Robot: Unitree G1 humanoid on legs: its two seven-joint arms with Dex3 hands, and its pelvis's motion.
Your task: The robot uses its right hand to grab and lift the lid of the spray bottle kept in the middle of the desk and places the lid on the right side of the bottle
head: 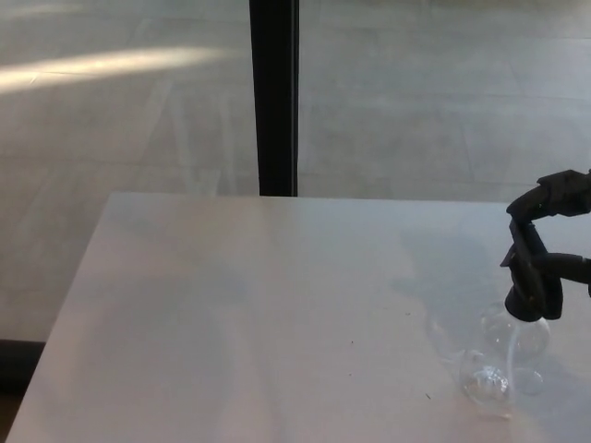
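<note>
Fingers [554,194] of the right hand [565,231] curl around the bottle's lid [533,277], apparently gripping; lifting comes next.

Soft, dim daylight fills the slightly hazy, low-contrast frame. A pale sunlit streak crosses the floor [111,65] far left of the right hand [559,231]. Below the hand, the clear bottle [503,355] glints faintly on the desk [259,314].

**Materials and finish**

The desk [259,314] has a smooth, pale, softly sheened top. The spray bottle [512,346] is clear, glossy plastic under a matt black plastic lid [533,277]. The right hand [563,231] looks matt black.
</note>
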